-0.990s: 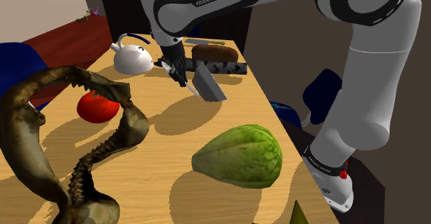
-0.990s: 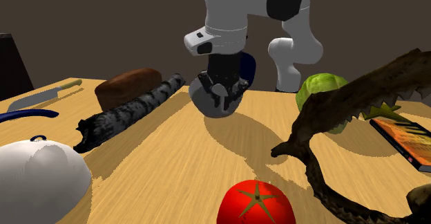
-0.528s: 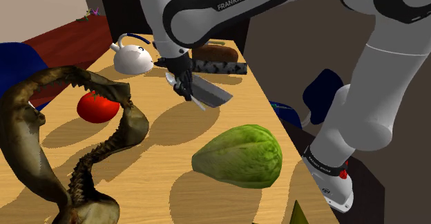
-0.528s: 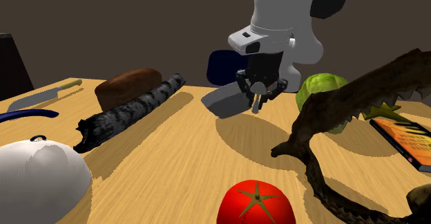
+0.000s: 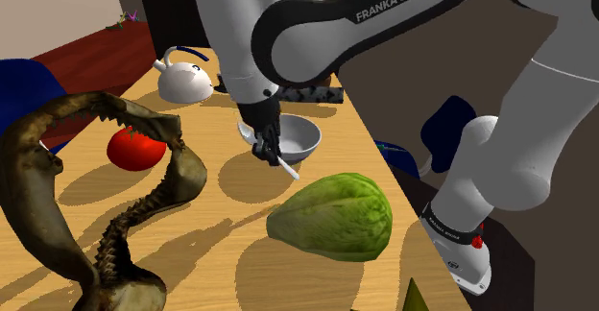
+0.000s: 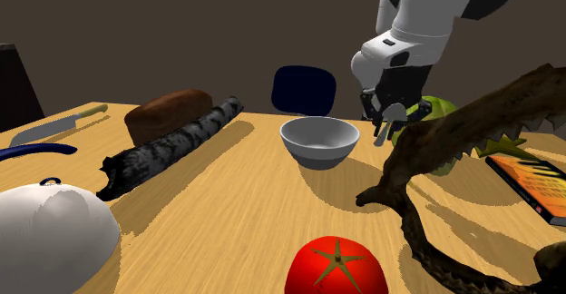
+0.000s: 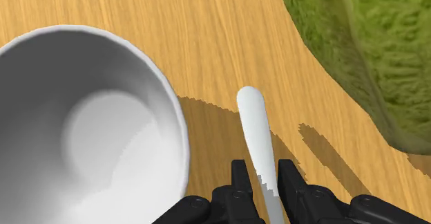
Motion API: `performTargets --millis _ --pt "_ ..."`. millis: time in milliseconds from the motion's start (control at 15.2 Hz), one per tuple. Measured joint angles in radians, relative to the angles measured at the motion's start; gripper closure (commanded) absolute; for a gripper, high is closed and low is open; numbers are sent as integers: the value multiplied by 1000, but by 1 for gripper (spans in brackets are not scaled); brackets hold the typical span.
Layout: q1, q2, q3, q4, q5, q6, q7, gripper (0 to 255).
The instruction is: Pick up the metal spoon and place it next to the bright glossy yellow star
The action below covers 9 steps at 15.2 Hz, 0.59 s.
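Here hand (image 7: 263, 178) grips spoon (image 7: 251, 115) between bowl (image 7: 41, 98), probably cabbage (image 7: 359, 43).

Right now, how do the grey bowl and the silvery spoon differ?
The pale grey round bowl sits on the wooden table; the slim silvery spoon hangs beside it, clasped in the jaws. The bowl is wide and deep, the spoon narrow and long. Both are pale grey.

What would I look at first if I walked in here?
The huge white arm reaching over the table, its jaws clasping a spoon between a pale bowl and a green cabbage. Next, the dark toothed bone curling along the shoulder view's left, with a red tomato beside it.
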Motion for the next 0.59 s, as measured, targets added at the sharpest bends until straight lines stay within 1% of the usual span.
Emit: performTargets --millis 330,594 --pt "55 -66 56 -75 55 8 87 255" --pt "100 -86 105 -87 93 -1 165 255"
